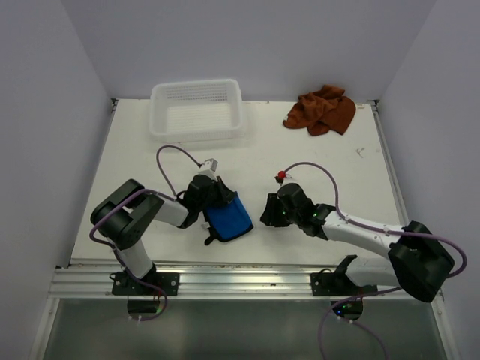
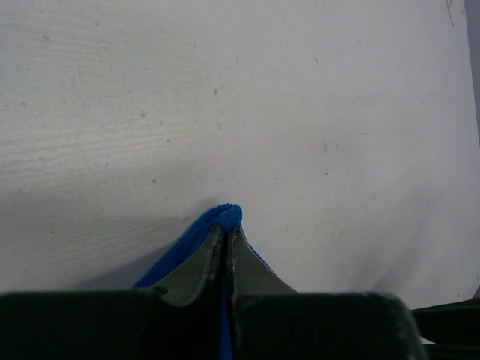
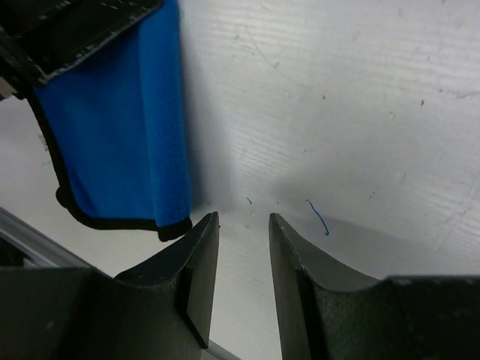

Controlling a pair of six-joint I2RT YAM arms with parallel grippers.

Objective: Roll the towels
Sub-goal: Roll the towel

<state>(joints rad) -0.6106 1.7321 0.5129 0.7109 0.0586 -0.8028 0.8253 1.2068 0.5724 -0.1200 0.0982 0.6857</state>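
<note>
1. Mostly hidden in the left wrist view: blue towel [image 2: 219,220], only a small fold peeking past the fingertips [image 2: 196,264], the rest cut off behind the dark housing.
2. Left gripper [image 2: 226,234] pinched narrow, clamped on that fold.
3. Seen from above, the towel's upper end tucked under the left wrist; fingers not separable there from the dark body.
4. In the right wrist view, cut off at 12 o'clock by the frame and by the other arm; black-trimmed hem plain along the lower edge.
5. Hard to tell whether the cloth rests on the table [image 1: 315,172] or hangs just above it.
6. Right gripper [image 3: 244,219] at 3 o'clock of the blue towel, just beside its hem, jaws partly apart with only bare table between them.
7. Blue towel near the table's 6 o'clock edge; rust-brown towel [image 1: 322,111] crumpled at 1 o'clock, well apart.
8. White mesh basket [image 1: 196,133] at 11 o'clock; both towels outside it.
</note>
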